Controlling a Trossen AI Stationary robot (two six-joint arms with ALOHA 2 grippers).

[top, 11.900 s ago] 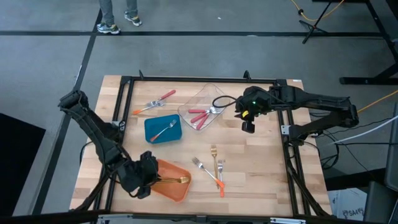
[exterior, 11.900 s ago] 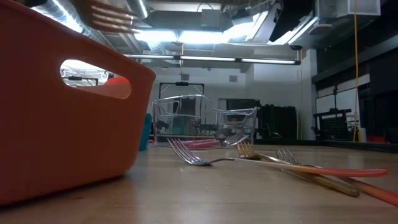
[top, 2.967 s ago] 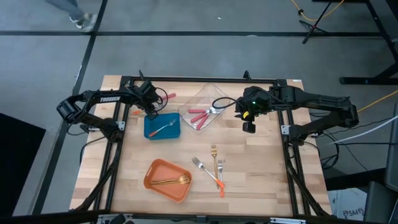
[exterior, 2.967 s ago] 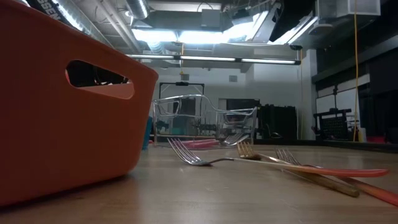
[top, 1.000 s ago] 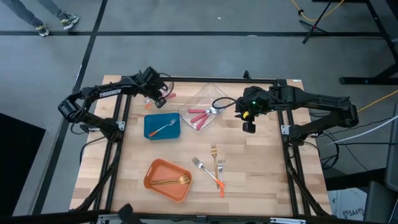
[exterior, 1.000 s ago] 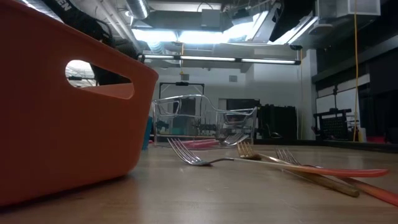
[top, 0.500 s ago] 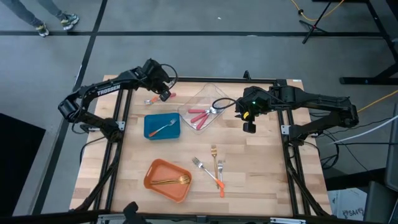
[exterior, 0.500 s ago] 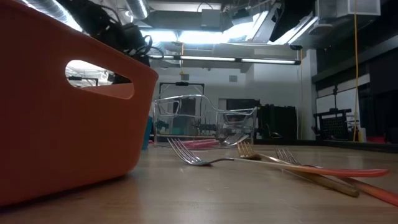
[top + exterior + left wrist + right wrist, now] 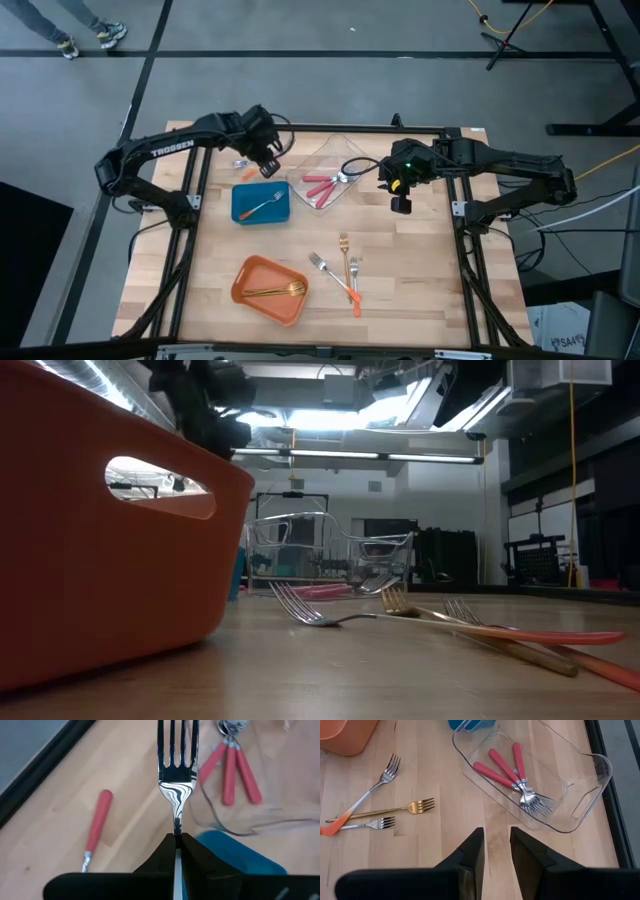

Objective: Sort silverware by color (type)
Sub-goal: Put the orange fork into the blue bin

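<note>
My left gripper [image 9: 268,166] is at the far left, between the blue container [image 9: 261,203] and the clear tray [image 9: 325,172]. It is shut on a fork [image 9: 176,770] with silver tines. An orange bit [image 9: 248,176] shows beside the gripper. A red-handled fork [image 9: 97,822] lies on the table close by. The clear tray holds three red-handled forks [image 9: 507,767]. The blue container holds one fork [image 9: 265,206]. My right gripper [image 9: 496,845] is open and empty, hovering right of the clear tray. My left gripper pinches the fork's thin neck [image 9: 176,831], just below the tines, between its two fingers. The fork lies across the fingers, and its tines point forward past them. The fingers hide the handle. The fork is lifted clear of the table.
An orange container [image 9: 268,289] at the near left holds gold forks [image 9: 278,291]. Three loose forks lie near the table's middle: a gold one [image 9: 343,250] and two with orange handles [image 9: 335,279] [image 9: 354,272]. A dark metal frame [image 9: 320,128] runs round the table.
My left gripper has gone toward the table's far edge and has picked up the fork. The red-handled fork has stayed on the table. My right arm has kept still.
</note>
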